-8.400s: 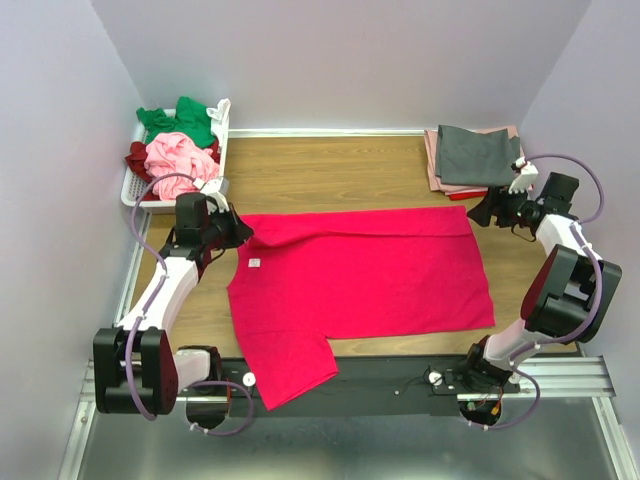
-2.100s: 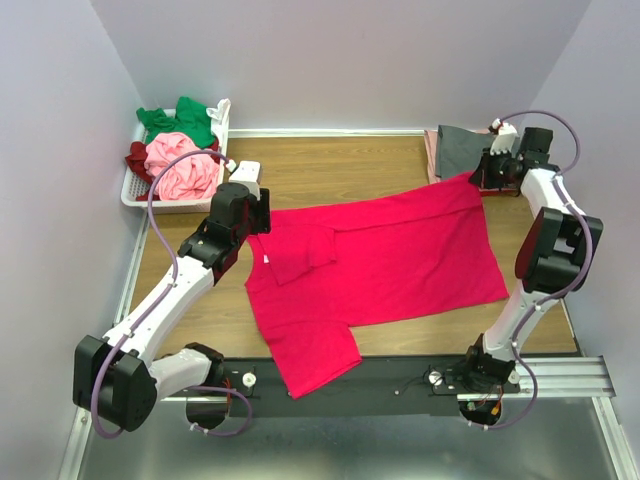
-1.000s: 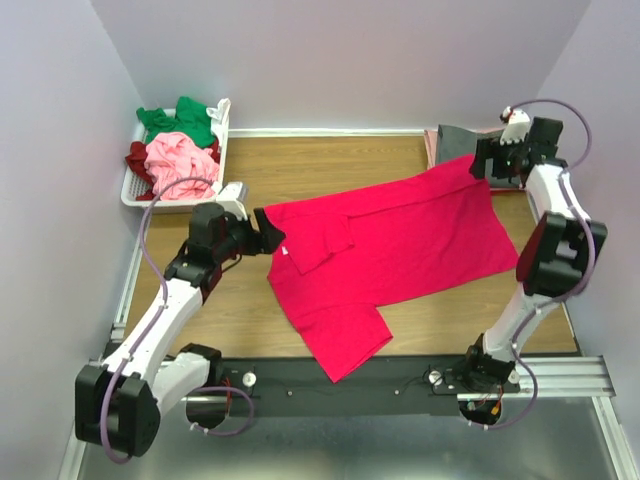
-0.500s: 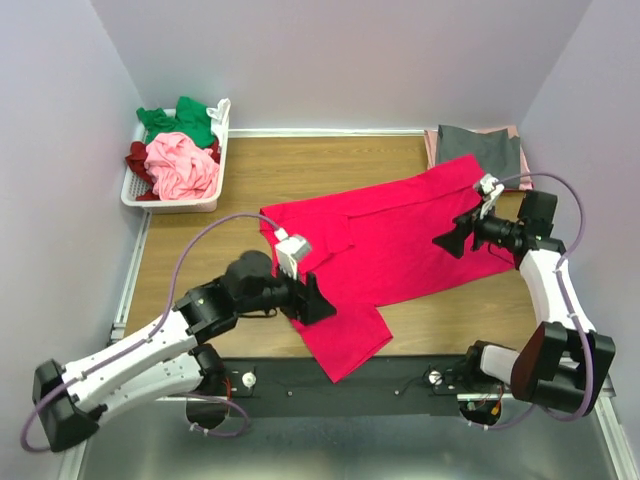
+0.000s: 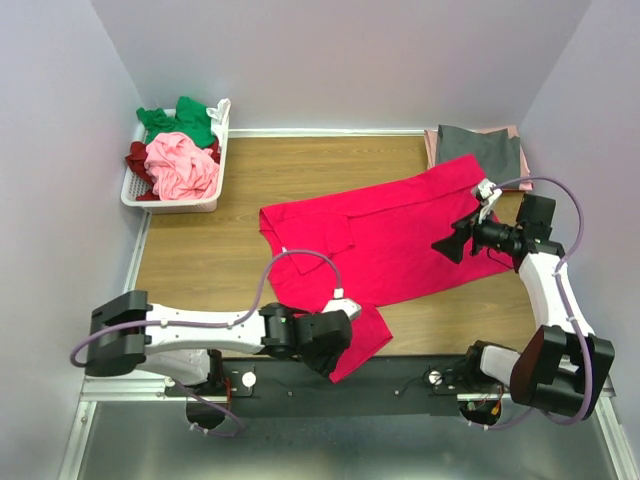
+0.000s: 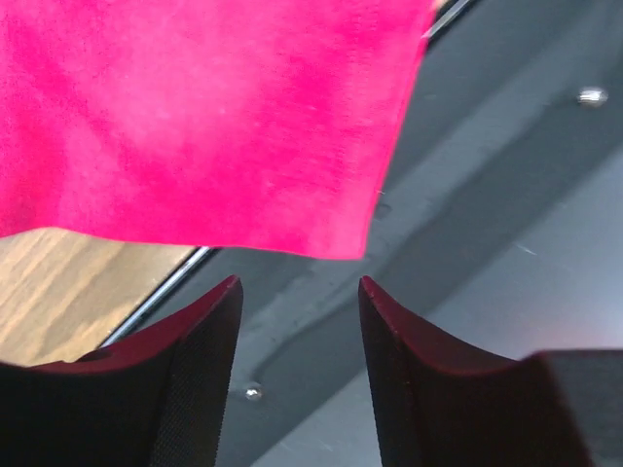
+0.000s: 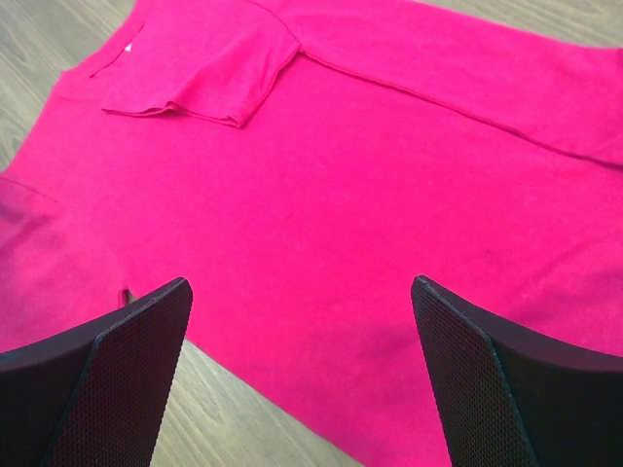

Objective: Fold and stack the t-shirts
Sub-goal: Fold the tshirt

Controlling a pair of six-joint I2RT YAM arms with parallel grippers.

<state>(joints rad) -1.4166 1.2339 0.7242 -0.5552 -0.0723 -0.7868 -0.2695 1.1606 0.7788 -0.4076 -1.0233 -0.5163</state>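
crimson tee (image 5: 400, 235): skewed on the worktop (image 5: 250, 180), near sleeve (image 5: 365, 335) over its front edge
left pincer (image 6: 297, 292): spread, empty, beside that sleeve's hem
right pincer (image 7: 300, 284): spread wide above the tee
tip: I'd grab the hem deep, then fold inward

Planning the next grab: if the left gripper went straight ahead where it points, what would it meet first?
Most likely the loose sleeve hem of the crimson-pink t-shirt, lying just ahead of the open left gripper. Depth is unclear, so it could pass under the cloth.
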